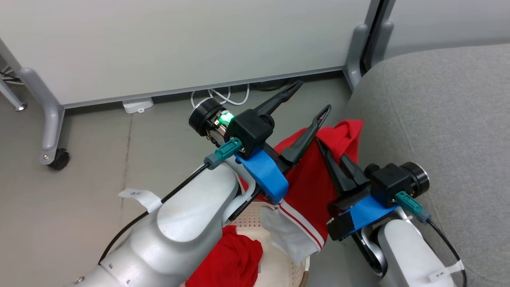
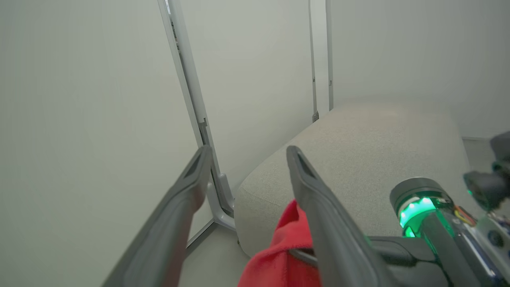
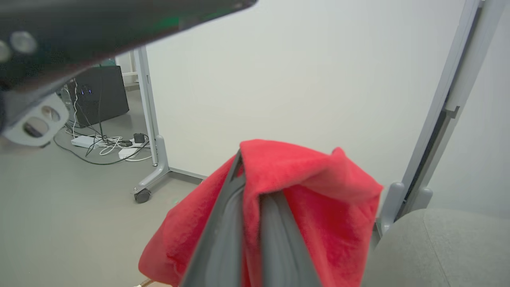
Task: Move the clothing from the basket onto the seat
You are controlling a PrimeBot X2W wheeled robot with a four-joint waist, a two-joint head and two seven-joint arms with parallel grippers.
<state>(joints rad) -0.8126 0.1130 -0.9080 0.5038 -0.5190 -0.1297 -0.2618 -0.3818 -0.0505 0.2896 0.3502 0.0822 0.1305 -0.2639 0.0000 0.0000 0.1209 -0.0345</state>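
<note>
Here is the left gripper (image 1: 314, 95), its two long dark fingers spread wide with nothing between them. In the left wrist view that gripper (image 2: 248, 150) frames a white wall panel and the corner of the seat, with a fold of red cloth lying just beside one finger. The right gripper (image 1: 330, 149) is clenched tight on a soft bright red garment with white striped trim (image 1: 314, 183), and the right wrist view shows its fingers (image 3: 255, 175) pinching a peak of fuzzy red fabric that drapes over both of them. That garment hangs down from the grip, its striped hem and a pale white sleeve (image 1: 287, 235) dangling over the cream-white perforated plastic basket (image 1: 249, 218). Its upper edge sits right at the rounded edge of the large light grey fabric seat (image 1: 438, 119); whether cloth and cushion touch, I cannot tell. A second crumpled red garment (image 1: 235, 255) lies low in the basket, partly behind the pale left forearm. The floor (image 1: 99, 139) is smooth grey with a thin seam running through it. White partition panels (image 1: 159, 40) stand behind on grey legs, one with a black castor (image 1: 59, 159), and a white power strip (image 1: 137, 105) with looped white cables sits at their foot. The right wrist view shows a black box (image 3: 101, 93) with more tangled cables.
</note>
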